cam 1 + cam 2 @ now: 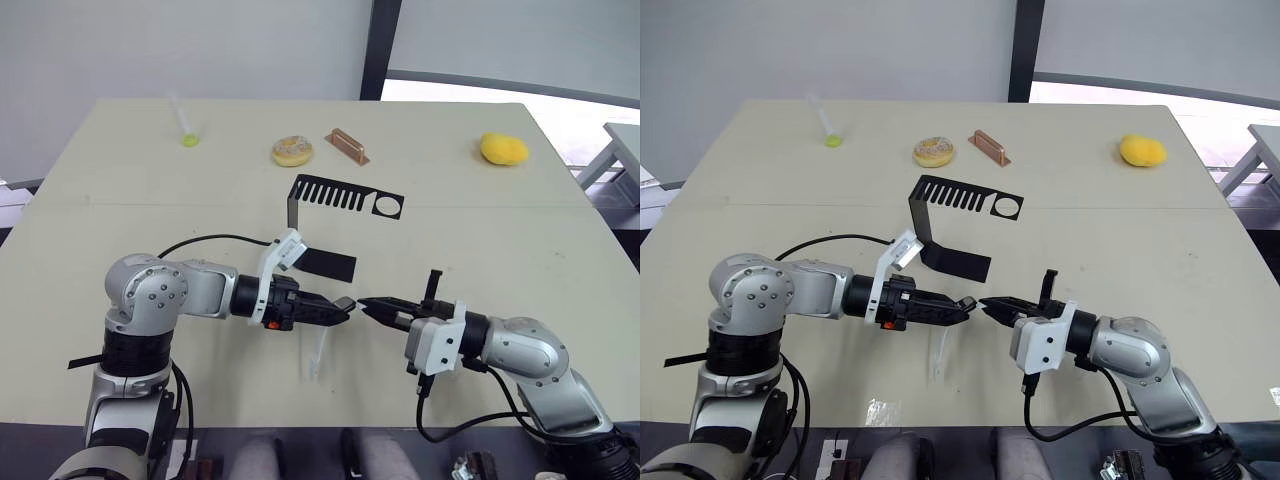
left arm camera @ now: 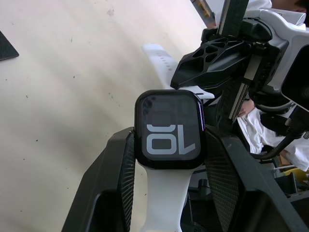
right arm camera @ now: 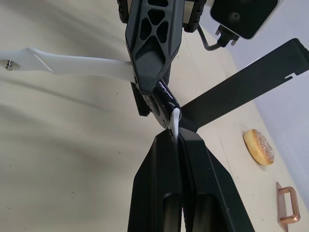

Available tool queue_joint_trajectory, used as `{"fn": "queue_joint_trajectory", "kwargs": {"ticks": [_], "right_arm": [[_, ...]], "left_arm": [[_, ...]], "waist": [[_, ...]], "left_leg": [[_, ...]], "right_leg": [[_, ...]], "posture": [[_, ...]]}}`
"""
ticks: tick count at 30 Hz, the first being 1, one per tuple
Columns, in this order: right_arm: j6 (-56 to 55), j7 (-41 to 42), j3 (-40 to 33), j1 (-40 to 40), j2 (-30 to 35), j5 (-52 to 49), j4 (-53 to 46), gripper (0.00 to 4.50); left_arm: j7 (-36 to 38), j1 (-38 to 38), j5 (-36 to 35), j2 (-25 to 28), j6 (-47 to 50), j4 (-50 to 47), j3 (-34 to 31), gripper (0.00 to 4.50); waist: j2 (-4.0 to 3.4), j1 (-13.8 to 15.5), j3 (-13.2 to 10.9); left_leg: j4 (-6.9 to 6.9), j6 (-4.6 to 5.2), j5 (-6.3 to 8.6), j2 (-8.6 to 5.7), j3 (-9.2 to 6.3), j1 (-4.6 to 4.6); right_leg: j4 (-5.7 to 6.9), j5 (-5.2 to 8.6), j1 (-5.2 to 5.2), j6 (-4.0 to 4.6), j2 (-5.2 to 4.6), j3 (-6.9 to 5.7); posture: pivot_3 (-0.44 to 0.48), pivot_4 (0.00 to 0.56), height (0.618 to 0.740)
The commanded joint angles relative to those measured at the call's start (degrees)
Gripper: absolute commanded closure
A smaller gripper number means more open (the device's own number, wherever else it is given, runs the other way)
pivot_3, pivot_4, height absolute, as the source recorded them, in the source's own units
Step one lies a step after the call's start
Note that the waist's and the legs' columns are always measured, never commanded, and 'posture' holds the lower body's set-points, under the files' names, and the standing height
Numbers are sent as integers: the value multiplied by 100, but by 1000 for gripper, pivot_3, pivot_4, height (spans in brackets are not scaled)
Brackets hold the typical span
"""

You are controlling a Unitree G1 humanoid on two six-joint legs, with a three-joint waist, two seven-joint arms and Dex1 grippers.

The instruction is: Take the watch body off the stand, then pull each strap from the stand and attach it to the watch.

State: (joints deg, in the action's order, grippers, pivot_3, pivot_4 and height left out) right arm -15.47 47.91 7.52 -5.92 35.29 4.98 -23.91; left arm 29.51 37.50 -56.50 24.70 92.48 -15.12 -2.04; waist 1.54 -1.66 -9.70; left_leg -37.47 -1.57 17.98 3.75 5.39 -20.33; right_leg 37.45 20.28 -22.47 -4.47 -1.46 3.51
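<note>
Centrally, near the tabletop's [image 1: 560, 250] front edge with bare surface around, the left hand [image 1: 335, 312] pinches the watch body [image 2: 169, 128]; black, white digits, one white strap [image 2: 166, 195] attached; the right hand [image 1: 375, 309] pinches the end of the second strap [image 3: 175, 120]; the stand [image 1: 340, 200] sits behind.

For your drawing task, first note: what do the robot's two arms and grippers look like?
Both arms have rounded silver-grey metal shells with bolt rings, white wrist blocks and loose black cables. The left gripper and right gripper each have two long black tapered fingers; the left wrist carries a small orange-red mark.
</note>
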Motion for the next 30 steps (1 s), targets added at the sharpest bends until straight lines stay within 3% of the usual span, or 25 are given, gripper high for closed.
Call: {"fn": "queue_joint_trajectory", "kwargs": {"ticks": [1,30], "right_arm": [[-74,-75,259,-154,-138,-103,-219,4500],[16,-91,375,-208,-261,48,-202,4500]], "left_arm": [[161,136,-289,-190,2,-308,275,2912],[144,146,-255,-201,2,-303,305,2912]], "waist": [[0,0,0],[0,0,0]], "left_leg": [[0,0,0,0,0,0],[0,0,0,0,0,0]], "right_leg": [[0,0,0,0,0,0],[0,0,0,0,0,0]], "posture": [[0,150,740],[0,150,740]]}}
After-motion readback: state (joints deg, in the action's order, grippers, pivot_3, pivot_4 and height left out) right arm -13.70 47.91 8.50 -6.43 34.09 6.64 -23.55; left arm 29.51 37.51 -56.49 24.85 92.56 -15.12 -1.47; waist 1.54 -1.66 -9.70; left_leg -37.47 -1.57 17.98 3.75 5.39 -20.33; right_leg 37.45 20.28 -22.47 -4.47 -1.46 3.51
